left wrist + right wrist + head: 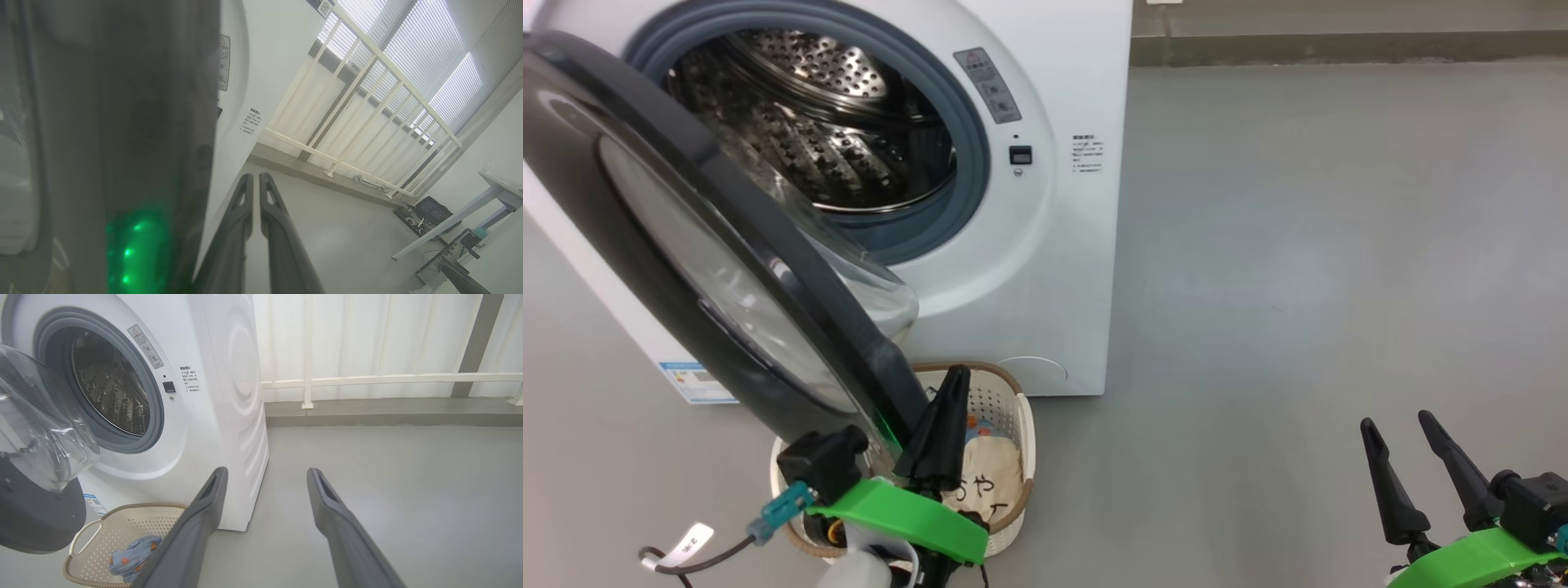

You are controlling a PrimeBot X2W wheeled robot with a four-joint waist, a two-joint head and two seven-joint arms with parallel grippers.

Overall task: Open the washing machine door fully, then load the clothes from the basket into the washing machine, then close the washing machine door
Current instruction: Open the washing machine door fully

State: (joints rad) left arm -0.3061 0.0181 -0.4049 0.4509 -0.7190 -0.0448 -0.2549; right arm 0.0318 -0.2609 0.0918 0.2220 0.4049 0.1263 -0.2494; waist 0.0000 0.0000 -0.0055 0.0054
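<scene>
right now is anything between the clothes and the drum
Yes: the partly open door leans out over the left of the basket, its glass bowl between the clothes and the drum. The shut left end effector sits over the basket too, beside the door's edge.

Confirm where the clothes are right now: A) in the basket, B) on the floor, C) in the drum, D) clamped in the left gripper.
A: the clothes lie inside the basket in front of the washing machine, and what shows of the drum is bare steel.
</scene>
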